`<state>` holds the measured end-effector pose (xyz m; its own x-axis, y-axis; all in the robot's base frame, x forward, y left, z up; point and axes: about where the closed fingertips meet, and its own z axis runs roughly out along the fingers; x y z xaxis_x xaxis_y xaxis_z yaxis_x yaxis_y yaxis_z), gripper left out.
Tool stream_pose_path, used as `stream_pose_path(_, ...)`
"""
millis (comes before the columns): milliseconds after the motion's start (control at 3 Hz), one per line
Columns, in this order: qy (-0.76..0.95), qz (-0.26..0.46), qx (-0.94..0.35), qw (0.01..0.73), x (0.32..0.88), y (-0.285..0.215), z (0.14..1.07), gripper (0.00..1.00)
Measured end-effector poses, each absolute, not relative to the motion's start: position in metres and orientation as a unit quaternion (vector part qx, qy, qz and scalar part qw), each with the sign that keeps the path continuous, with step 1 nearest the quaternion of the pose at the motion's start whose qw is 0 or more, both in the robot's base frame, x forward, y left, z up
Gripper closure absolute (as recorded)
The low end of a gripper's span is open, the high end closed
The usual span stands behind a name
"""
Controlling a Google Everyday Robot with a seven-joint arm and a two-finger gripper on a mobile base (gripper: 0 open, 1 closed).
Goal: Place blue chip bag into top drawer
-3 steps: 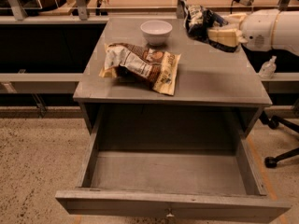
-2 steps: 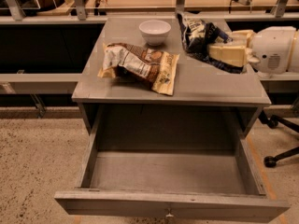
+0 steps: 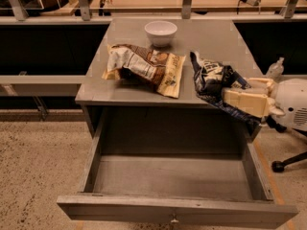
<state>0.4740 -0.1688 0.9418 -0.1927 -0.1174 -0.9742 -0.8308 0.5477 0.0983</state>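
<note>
Blue chip bag hangs pinched in the closed claw over the front corner of the desk, with the open top drawer below it; the sound move looks to be clearing the edge, lowering, then releasing over the drawer floor.

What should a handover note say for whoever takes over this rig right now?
Gripper: at the right side of the cabinet, shut on the blue chip bag.
Bag: held at the front right edge of the cabinet top, just above the top drawer's back right corner.
Top drawer: pulled fully open, nothing visible inside.
Done: drawer open, bag grasped.
Left: carry the bag forward and down over the drawer, release, retract.
Leave alone: brown bag and white bowl on top.
</note>
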Motion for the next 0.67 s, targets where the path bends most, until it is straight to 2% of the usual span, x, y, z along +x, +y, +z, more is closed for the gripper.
stream_pose_path(333, 0.705, 0.345, -0.334, 0.522, 0.469, -0.165, 0.934, 1.00)
stream_pose_path(667, 0.755, 0.366, -0.296, 0.457, 0.451, -0.174, 0.874, 1.00)
